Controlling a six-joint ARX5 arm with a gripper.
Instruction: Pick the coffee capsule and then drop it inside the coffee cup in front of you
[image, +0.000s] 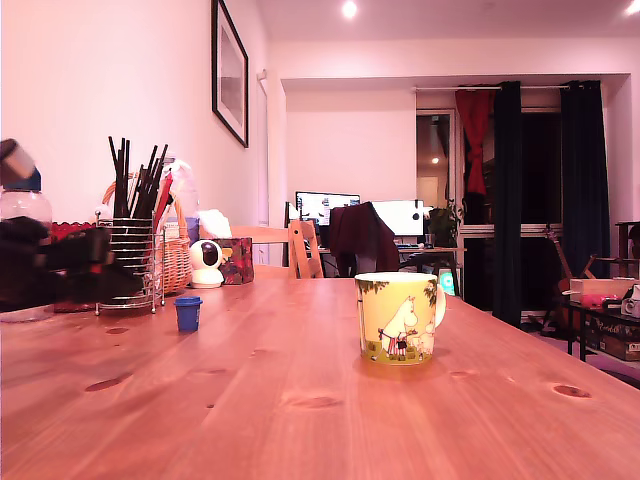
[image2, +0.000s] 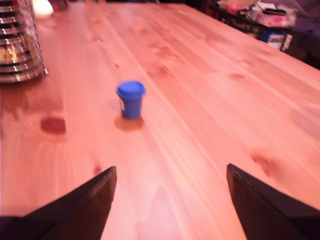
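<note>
Blue capsule (image2: 131, 99) stands upright on the wooden table (image2: 210, 100), well apart from the cup (image: 399, 317) and ahead of the gripper (image2: 170, 200), whose fingers (image2: 90, 200) are spread wide, holding nothing. Risk: capsule sits off-centre toward one finger, so closing could tip or roll it.

Table (image2: 210, 100) under my gripper (image2: 170, 200): knotty wood, smooth w/ soft sheen. My fingers (image2: 85, 205): dark, matt, prob. plastic. Capsule (image2: 131, 99) ahead of me: blue, matt plastic look. Basket (image2: 17, 45) beyond it: shiny metal wire. Cup (image: 398, 318) farther off: glossy glazed ceramic, printed fig.
</note>
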